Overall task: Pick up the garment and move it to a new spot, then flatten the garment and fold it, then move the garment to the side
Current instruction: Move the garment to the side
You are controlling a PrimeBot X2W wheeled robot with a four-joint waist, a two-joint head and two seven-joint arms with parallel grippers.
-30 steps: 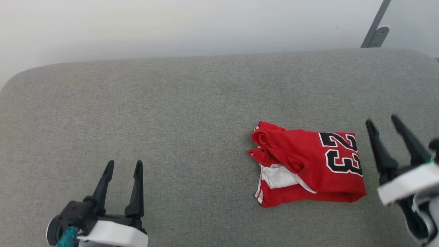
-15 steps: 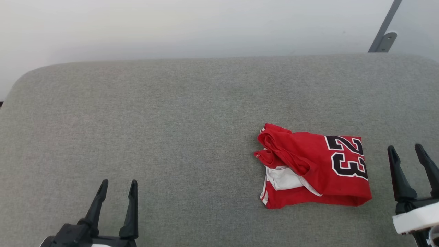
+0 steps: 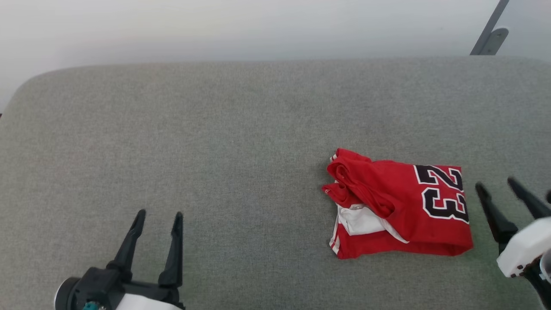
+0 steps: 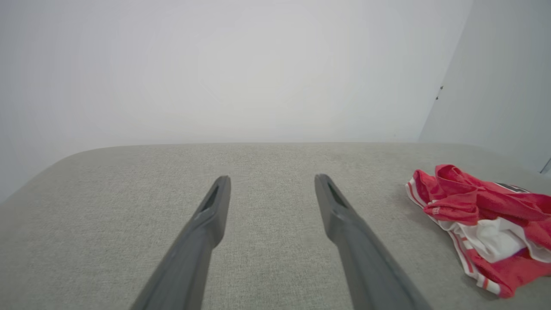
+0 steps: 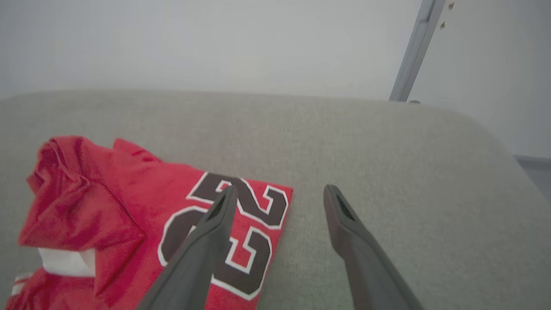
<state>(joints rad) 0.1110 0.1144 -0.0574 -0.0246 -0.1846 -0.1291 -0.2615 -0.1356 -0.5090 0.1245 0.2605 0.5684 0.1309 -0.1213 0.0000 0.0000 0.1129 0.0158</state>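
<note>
Grey fabric tabletop holds the folded red jersey right of centre, likely light and limp, best pinched at a doubled edge; left claw and right claw gape wide, empty.

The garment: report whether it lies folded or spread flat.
Folded, loosely: the garment lies as a compact layered bundle on the grey surface, white sleeve tucked between red layers.

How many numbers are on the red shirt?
2: a 2 and, just nearer the robot, a 3, both at the shirt's right end. Folds may hide more.
</note>
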